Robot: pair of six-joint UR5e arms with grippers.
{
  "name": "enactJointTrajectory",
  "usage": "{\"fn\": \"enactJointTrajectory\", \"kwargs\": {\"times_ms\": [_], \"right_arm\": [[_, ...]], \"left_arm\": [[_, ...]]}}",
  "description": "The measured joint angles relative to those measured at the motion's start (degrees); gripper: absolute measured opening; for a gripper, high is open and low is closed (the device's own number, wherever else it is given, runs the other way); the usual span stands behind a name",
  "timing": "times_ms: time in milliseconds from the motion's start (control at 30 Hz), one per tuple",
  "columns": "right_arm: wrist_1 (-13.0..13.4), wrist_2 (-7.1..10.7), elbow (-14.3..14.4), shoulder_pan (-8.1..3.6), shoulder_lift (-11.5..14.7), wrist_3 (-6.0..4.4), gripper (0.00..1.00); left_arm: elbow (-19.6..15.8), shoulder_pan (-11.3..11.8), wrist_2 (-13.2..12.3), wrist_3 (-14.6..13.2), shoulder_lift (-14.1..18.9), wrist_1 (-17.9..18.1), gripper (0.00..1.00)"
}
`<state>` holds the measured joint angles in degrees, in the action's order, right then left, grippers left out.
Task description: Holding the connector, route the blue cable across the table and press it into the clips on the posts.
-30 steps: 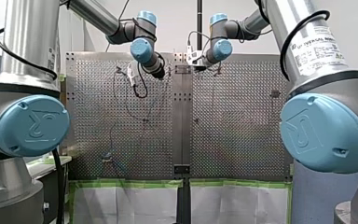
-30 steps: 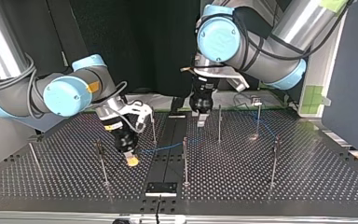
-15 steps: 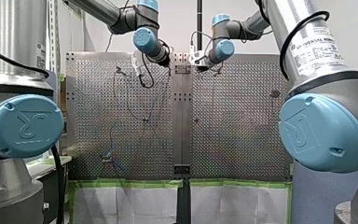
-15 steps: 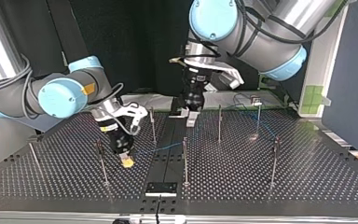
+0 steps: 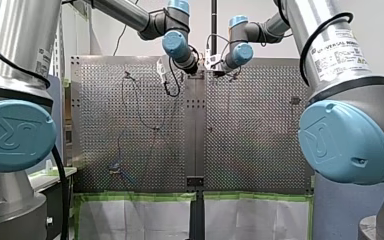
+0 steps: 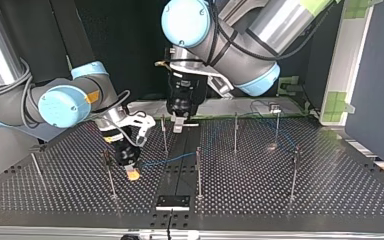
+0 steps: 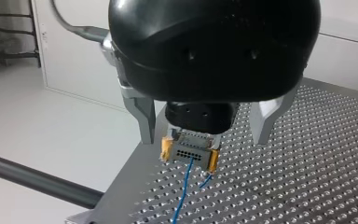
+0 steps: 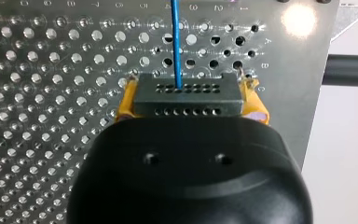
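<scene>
My right gripper [image 6: 132,173] is clamped on the connector [image 8: 186,95], low over the table, left of centre in the top view. The blue cable [image 8: 176,42] trails right past the middle post [image 6: 198,172]. My left gripper [image 6: 178,125] is open and empty. Step: routing. Next, I think: draw the cable taut and press it onto that post.

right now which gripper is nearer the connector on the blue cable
Right. My right gripper is shut on the connector; my left gripper hangs open farther back in the top view, not touching it.

Front and top views face each other across the table [image 6: 330,185].
</scene>
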<state>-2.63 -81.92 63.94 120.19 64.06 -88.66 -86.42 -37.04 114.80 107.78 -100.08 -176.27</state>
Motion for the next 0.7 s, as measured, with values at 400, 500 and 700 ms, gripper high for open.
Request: {"fn": "enactJointTrajectory", "kwargs": {"times_ms": [400, 500, 700], "right_arm": [[0.0, 0.0, 0.0, -0.09, 0.0, -0.12, 0.0], [0.1, -0.03, 0.0, -0.11, 0.0, -0.12, 0.0], [0.1, -0.08, 0.0, -0.12, 0.0, -0.13, 0.0]], "left_arm": [[5.9, 0.6, 1.3, -0.4, -5.5, -1.9, 1.0], [7.5, 1.1, 2.4, -0.7, -6.8, -2.0, 1.0], [10.7, 1.4, 3.0, -1.1, -7.6, -1.8, 1.0]]}}
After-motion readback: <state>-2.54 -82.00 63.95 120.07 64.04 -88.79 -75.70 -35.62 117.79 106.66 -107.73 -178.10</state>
